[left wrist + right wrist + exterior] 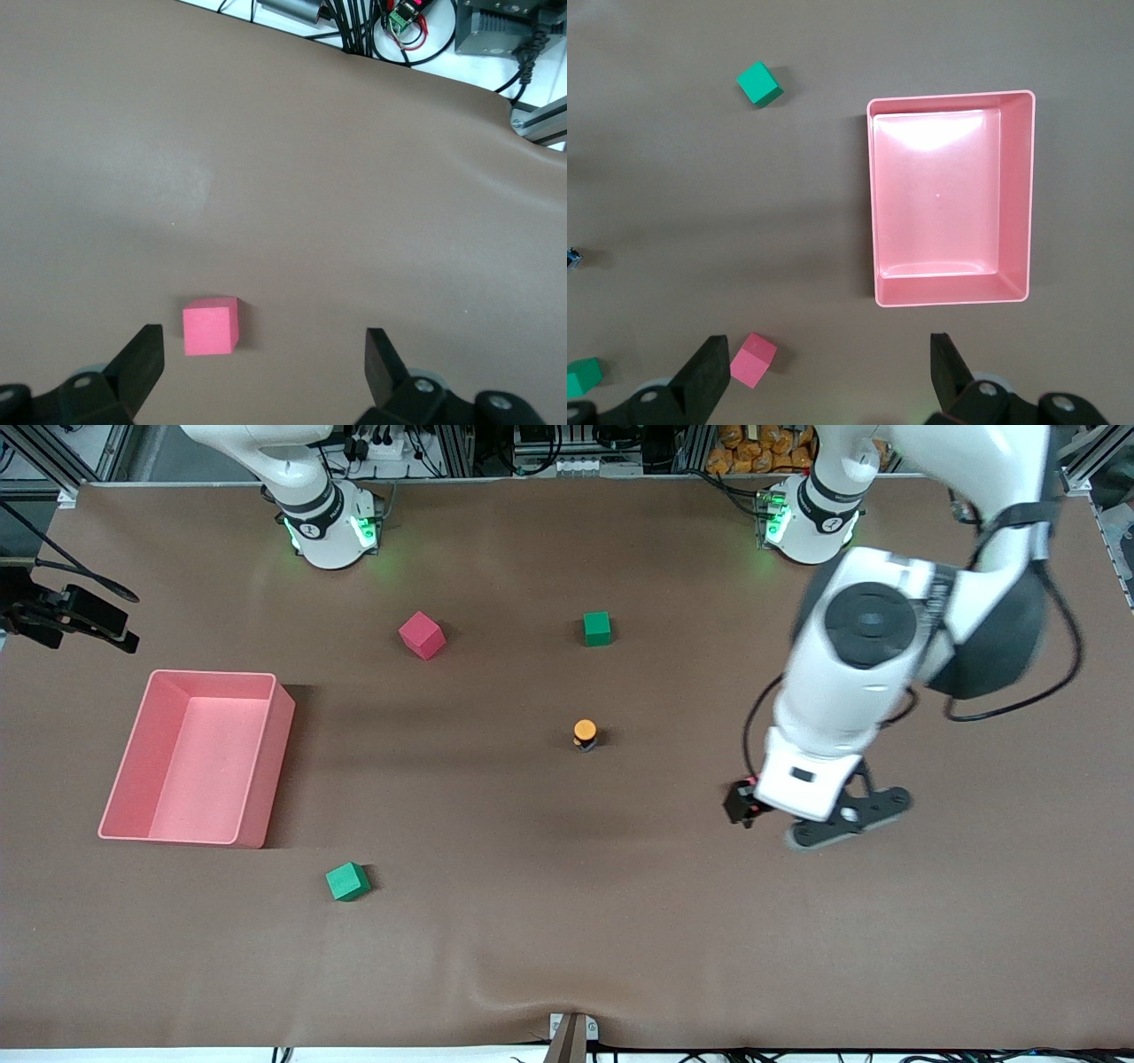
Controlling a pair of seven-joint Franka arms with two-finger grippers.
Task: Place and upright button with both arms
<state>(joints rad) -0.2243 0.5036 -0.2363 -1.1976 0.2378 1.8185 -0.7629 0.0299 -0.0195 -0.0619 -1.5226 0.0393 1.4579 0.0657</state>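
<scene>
The button [584,733] stands upright on the brown table near its middle, its orange cap on top of the black body. My left gripper [846,817] hangs over the table toward the left arm's end, well apart from the button. In the left wrist view it [263,367] is open and empty above a red cube [211,325]. The front view does not show that cube. My right gripper [827,372] is open and empty, high over the table between another red cube [753,359] and the pink tray [1014,199]. It is at the left edge of the front view.
The pink tray [266,762] lies toward the right arm's end. A red cube [421,635] and a green cube [597,628] sit farther from the front camera than the button. Another green cube [347,881] sits nearer to it. Cables run along the table edge [354,35].
</scene>
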